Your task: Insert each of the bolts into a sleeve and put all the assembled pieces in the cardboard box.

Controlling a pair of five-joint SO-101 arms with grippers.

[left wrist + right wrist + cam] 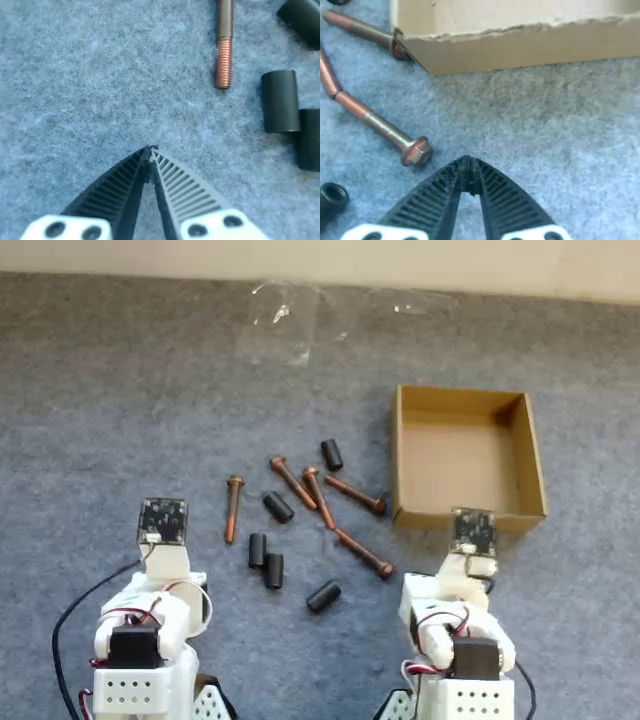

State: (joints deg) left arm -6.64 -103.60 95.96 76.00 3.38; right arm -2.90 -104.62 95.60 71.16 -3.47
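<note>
High view: bolts (pixel 232 508) and black sleeves (pixel 278 507) lay scattered loose mid-table, cardboard box (pixel 425 517) just beside them. Left gripper (pixel 150 148) and right gripper (pixel 467 160) were both clenched on nothing. Step needed: open left, grip nearest bolt mid-shank, threaded end free.

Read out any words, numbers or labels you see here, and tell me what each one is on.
None can be read.
The box wall is plain cardboard.
The bolt head shows no legible mark.
The clear bag shows no print.
</note>
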